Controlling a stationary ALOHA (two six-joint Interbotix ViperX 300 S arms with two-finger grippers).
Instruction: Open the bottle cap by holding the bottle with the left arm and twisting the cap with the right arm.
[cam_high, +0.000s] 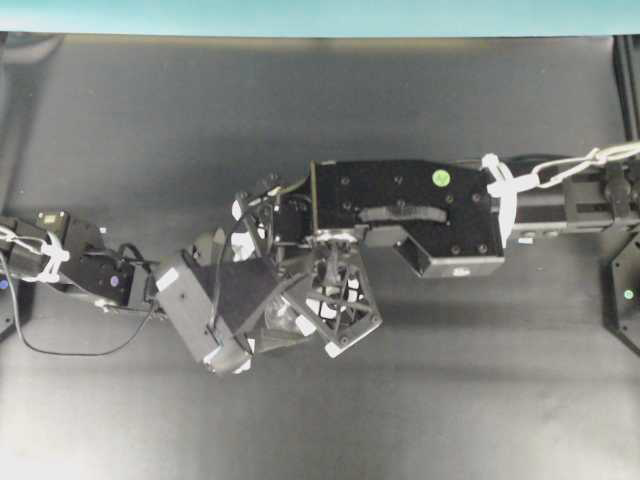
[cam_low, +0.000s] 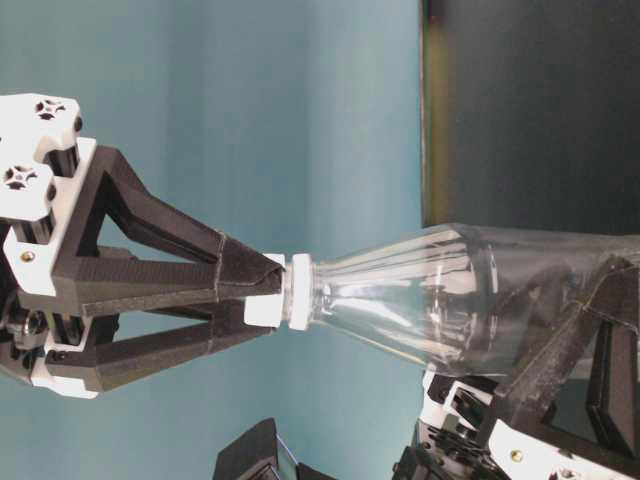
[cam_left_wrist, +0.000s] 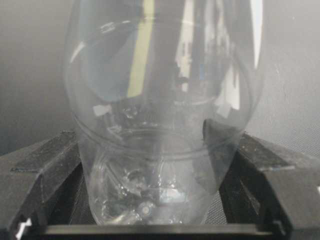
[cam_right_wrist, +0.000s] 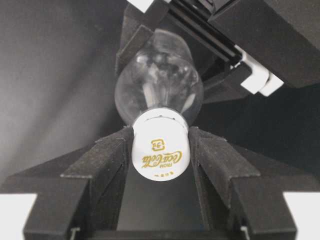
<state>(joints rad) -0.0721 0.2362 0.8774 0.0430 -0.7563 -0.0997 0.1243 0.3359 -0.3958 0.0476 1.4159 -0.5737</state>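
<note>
The clear plastic bottle (cam_low: 440, 300) is held off the table between the two arms. My left gripper (cam_left_wrist: 160, 175) is shut on its rounded body (cam_left_wrist: 160, 100), one black finger pressed to each side. In the right wrist view the white bottle cap (cam_right_wrist: 160, 147), printed with gold lettering, sits squeezed between the two black fingers of my right gripper (cam_right_wrist: 160, 150), which is shut on it. The table-level view shows those fingertips (cam_low: 262, 275) pinching the cap (cam_low: 290, 292) at the neck. From overhead the bottle (cam_high: 285, 322) is mostly hidden under the left gripper (cam_high: 262, 318) and the right gripper (cam_high: 335, 300).
The dark table top (cam_high: 320, 420) lies under both arms. The right arm's boxy black body (cam_high: 410, 205) reaches in from the right edge, the left arm (cam_high: 80, 270) from the left. A teal wall (cam_high: 320, 15) runs along the back.
</note>
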